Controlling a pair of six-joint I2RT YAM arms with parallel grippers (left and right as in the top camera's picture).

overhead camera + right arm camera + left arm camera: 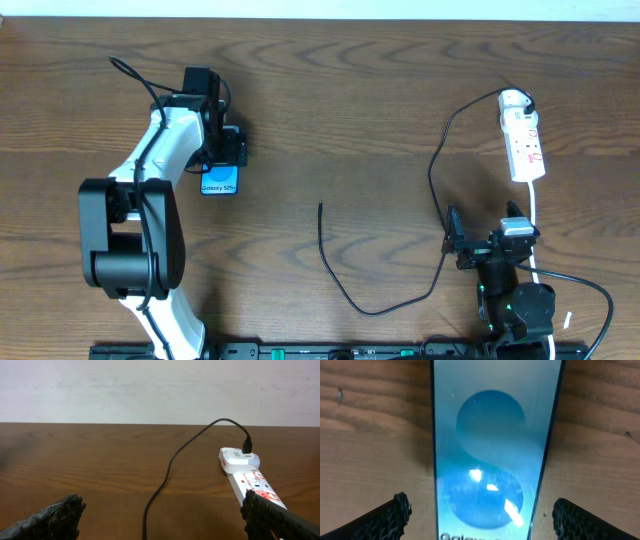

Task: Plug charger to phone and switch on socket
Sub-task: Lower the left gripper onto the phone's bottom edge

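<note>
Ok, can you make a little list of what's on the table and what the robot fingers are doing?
phone: flat on the table, blue screen up
cable: one end plugged in at the power strip, loose end on the table, away from the phone
left fingers: open, either side of the phone
right fingers: open, holding nothing

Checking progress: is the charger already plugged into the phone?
No, the charger tip lies on the table, well apart from the phone.
</note>
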